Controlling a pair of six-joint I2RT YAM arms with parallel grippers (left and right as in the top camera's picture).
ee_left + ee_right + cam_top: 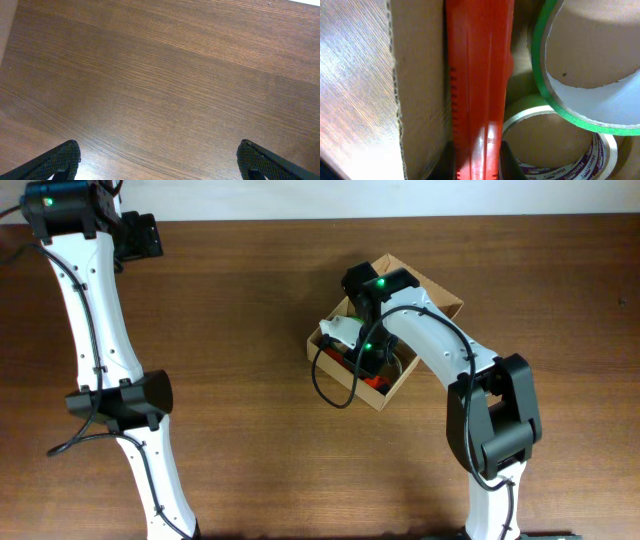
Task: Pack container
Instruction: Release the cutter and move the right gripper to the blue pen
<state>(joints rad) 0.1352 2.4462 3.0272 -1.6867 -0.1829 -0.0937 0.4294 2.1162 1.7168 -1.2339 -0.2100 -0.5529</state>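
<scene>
Container (pixel 438 295) holds 2 tape rolls (pixel 585 45); we see our right gripper (pixel 476 162) clamping a red tool (pixel 477 75) beside its wall, our left gripper (pixel 159 160) gaping wide over the table (pixel 160 70).

Inside the container (pixel 440 302) almost nothing is lying free. A red plastic tool (pixel 477 85) is standing tight against the cardboard wall (pixel 420 100), and a green-edged tape roll (pixel 538 70) and a clear roll with purple print (pixel 560 165) are crowding its other side (only a thin dark slit is showing between). The right gripper (pixel 366 362), clamped on the tool, and its arm are blocking the box mouth from above. The table (pixel 260 430) is lying bare under the wide-spread left gripper (pixel 160 167), which is hanging well apart at the far left corner.
</scene>
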